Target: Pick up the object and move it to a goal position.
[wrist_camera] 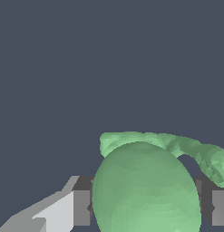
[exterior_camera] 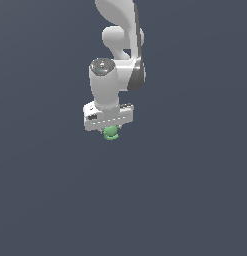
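The object (exterior_camera: 111, 133) sits directly under the gripper (exterior_camera: 110, 131), below the wide hand body, and only its lower part shows past that body in the exterior view. In the wrist view the object (wrist_camera: 145, 186) lies between the two fingers (wrist_camera: 81, 207), one on each side of it and close against it. The arm (exterior_camera: 117, 50) rises above the object.

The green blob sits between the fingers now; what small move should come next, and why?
Probably a short straight lift. In the wrist view the green blob fills the space between both fingers, so the gripper appears shut on it. No goal marker is visible, so raising it first seems safest.
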Controlling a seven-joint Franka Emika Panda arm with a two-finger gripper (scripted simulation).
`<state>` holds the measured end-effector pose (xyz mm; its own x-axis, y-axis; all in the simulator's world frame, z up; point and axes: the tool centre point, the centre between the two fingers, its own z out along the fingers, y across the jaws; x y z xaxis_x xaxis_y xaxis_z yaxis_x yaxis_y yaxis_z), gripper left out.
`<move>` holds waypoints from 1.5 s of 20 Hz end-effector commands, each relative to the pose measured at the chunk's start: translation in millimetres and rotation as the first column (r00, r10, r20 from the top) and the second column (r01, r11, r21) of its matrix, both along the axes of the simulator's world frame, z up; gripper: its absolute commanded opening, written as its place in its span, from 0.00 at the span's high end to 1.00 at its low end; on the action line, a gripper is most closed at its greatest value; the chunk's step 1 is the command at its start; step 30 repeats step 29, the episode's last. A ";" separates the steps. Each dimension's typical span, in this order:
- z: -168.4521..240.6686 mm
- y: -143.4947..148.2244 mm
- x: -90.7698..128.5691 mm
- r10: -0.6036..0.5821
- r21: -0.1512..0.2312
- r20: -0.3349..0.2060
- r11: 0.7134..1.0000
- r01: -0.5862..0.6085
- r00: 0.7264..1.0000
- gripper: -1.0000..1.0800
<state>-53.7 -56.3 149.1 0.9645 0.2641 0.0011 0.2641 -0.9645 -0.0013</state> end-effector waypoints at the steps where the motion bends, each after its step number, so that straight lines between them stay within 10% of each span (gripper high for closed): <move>1: 23.1 -23.2 1.2 0.000 0.001 0.000 1.000 0.000 1.000 1.00; 16: 142.6 -146.1 15.0 0.000 0.000 0.000 1.000 0.000 1.000 1.00; 30: 171.2 -176.3 21.2 0.000 -0.002 -0.001 1.000 0.000 1.000 1.00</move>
